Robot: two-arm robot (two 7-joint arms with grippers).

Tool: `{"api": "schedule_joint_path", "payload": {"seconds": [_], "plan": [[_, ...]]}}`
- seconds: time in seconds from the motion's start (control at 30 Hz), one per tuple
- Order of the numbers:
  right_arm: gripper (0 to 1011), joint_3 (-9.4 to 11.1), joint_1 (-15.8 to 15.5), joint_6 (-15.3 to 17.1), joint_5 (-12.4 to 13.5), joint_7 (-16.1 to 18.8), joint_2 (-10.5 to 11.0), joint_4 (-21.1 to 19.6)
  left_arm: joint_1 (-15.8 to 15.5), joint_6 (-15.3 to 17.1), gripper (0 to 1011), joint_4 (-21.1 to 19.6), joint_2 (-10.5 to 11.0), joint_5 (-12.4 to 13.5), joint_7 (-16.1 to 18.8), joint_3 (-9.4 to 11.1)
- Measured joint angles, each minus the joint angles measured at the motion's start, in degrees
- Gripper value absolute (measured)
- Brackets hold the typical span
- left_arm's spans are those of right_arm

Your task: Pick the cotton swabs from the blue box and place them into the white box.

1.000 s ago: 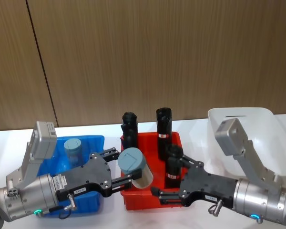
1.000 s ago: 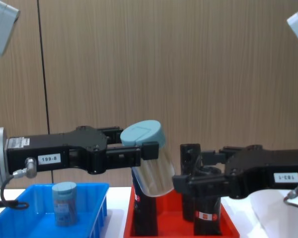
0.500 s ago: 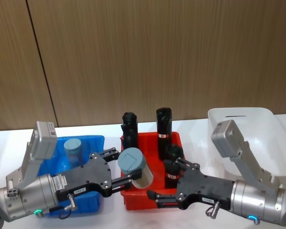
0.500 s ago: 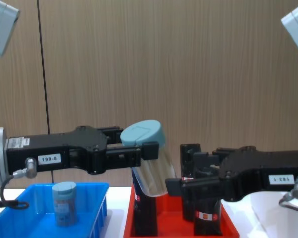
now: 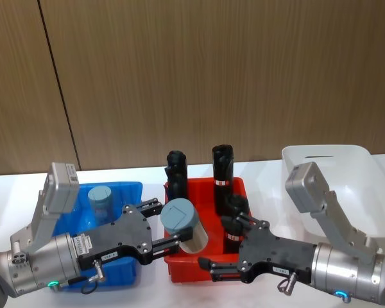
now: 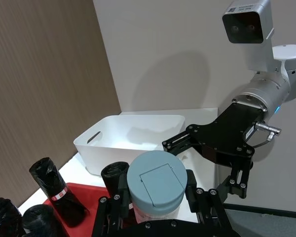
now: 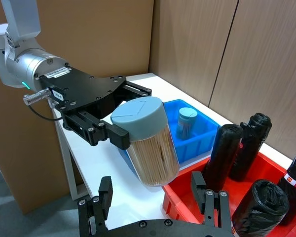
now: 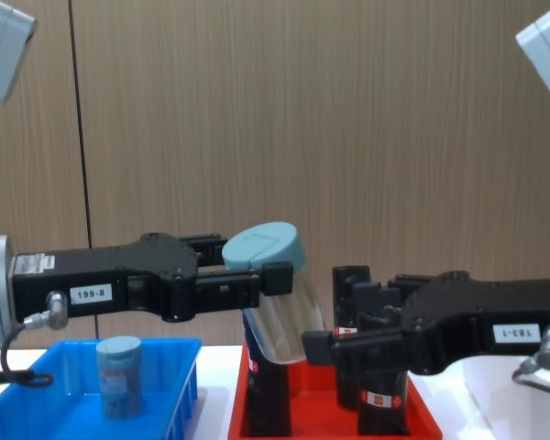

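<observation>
a robotics test room: bare white table (image 5: 9, 192) against a wood-panel wall (image 5: 212, 77), with a blue box (image 5: 125, 191), red tray (image 5: 179, 269) and white box (image 5: 356, 168) lined up

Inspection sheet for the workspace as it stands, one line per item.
Surface: white table, three bins in a row.
Job's things: cotton swab jar held tilted over the red tray's left edge; second jar upright in blue box; white box at right.
Clutter: red tray with black rolls.
Grippers: left gripper shut on the jar; right gripper open, beside it.
Cables: short loop at left wrist, another at right.
Surroundings: wood-panel wall.
</observation>
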Motion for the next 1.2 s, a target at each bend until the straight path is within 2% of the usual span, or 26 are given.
{"api": "schedule_joint_path", "payload": {"seconds": [1.2], "plan": [[1002,-0.9,0.4,-0.2,1.1,-0.7,0.8,0.0,0.0,0.0,660,0.0,0.0,0.0,0.0,0.0]]}}
